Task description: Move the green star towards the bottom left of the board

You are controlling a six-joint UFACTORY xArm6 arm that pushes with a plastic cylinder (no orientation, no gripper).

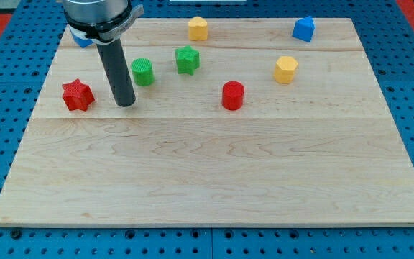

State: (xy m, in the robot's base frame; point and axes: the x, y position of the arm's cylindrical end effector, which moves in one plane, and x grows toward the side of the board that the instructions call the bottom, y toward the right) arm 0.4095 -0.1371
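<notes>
The green star (187,59) lies on the wooden board (207,173) near the view's top, left of centre. My tip (125,104) rests on the board below and left of it, between the red star (77,95) to its left and the green cylinder (143,72) up and to its right. The tip touches no block. The green cylinder sits between the tip and the green star.
A red cylinder (233,95) stands right of the green star. A yellow block (198,29) is at the top centre, another yellow block (286,70) at the right, a blue block (304,29) at the top right. A blue piece (82,39) shows behind the rod.
</notes>
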